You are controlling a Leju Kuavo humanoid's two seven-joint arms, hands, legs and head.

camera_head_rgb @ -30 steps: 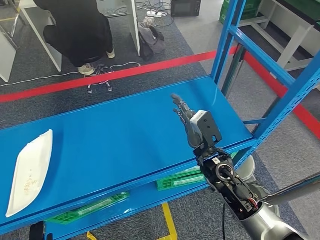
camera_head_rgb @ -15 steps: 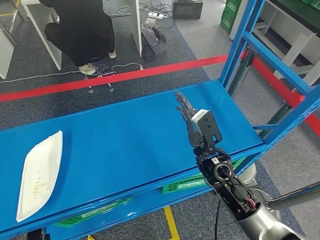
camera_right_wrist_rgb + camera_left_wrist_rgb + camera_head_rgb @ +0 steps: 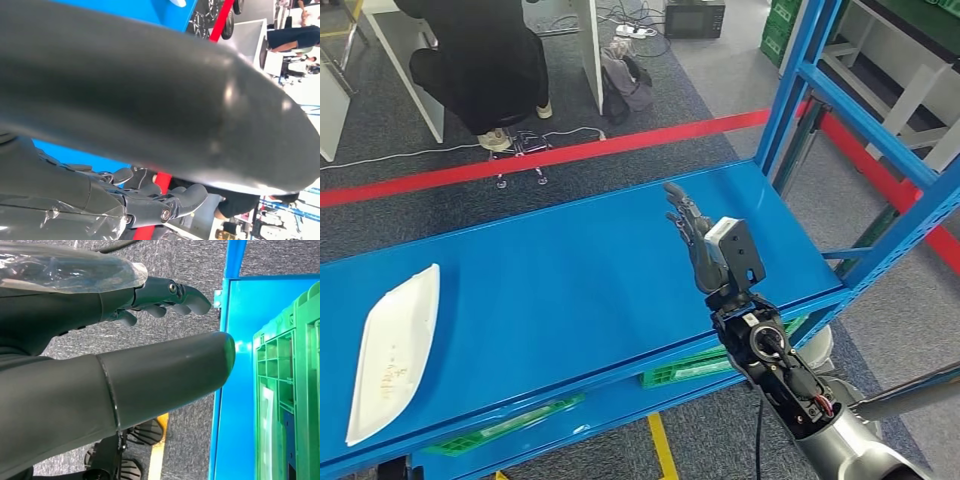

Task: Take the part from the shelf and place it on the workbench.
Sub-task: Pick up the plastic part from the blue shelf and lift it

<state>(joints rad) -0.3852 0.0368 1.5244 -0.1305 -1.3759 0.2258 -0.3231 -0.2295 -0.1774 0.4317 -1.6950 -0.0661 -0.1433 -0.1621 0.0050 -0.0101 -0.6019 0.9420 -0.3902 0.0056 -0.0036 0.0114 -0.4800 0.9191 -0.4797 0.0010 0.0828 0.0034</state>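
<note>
Head view has the right hand (image 3: 691, 232) spread and holding nothing over the blue shelf (image 3: 569, 270), white part (image 3: 392, 350) well apart leftward (left wrist view catches a green crate (image 3: 290, 390) beside the spread left hand (image 3: 151, 365)).

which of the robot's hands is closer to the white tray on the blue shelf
Hard to call. The right hand hovers over the shelf's far right, well away from the white tray at its left end. The left hand hangs by a green crate below.
</note>
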